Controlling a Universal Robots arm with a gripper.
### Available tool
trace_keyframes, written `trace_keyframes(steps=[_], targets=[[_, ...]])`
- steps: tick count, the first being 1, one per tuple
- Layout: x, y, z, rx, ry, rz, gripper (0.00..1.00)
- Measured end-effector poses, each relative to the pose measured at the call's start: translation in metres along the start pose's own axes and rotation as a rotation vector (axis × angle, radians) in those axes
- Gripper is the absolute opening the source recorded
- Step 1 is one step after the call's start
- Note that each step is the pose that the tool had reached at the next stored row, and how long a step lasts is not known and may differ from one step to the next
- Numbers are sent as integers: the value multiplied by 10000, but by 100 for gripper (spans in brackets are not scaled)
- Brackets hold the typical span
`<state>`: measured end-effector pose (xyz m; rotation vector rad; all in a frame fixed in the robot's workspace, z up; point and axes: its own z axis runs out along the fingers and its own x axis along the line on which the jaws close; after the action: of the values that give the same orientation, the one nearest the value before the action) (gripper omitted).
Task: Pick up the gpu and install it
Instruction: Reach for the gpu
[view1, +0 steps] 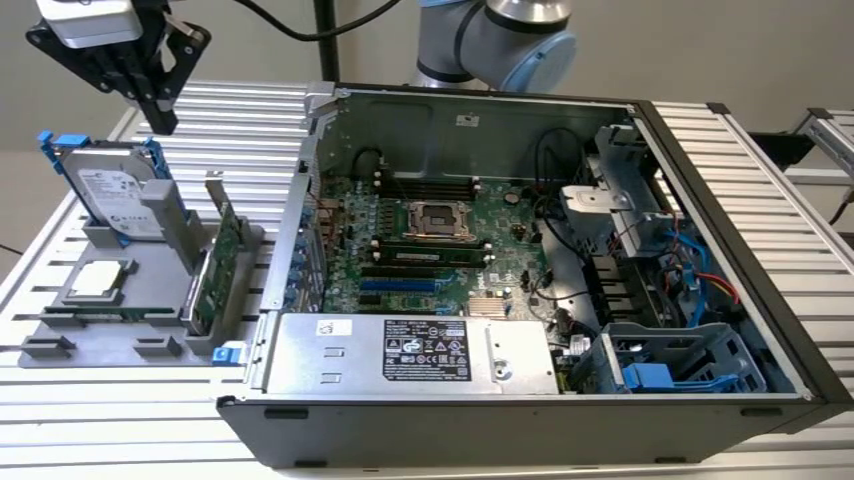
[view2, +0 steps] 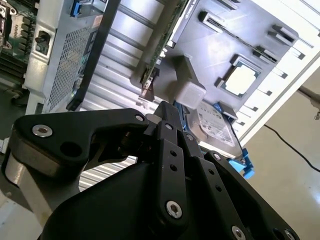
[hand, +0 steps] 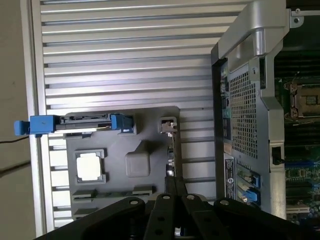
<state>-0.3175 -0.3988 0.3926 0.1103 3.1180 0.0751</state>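
My gripper (view1: 159, 122) hangs up high with its fingers pressed together, holding nothing. The gpu (view1: 220, 262) stands on its edge in the gray tray (view1: 120, 322), lower down and toward the exterior view's right. Its long side runs far to near, beside the computer case (view1: 481, 120).

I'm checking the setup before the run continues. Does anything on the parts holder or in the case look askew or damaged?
Nothing stands out. The gpu stands on edge in the gray holder, the hard drive upright beside it, the processor flat. The claw, shut and empty, hangs above the holder.
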Motion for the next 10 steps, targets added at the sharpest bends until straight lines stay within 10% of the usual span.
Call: trace_keyframes(steps=[10], targets=[[-2,-31,-1,-1,2,-47,0]])
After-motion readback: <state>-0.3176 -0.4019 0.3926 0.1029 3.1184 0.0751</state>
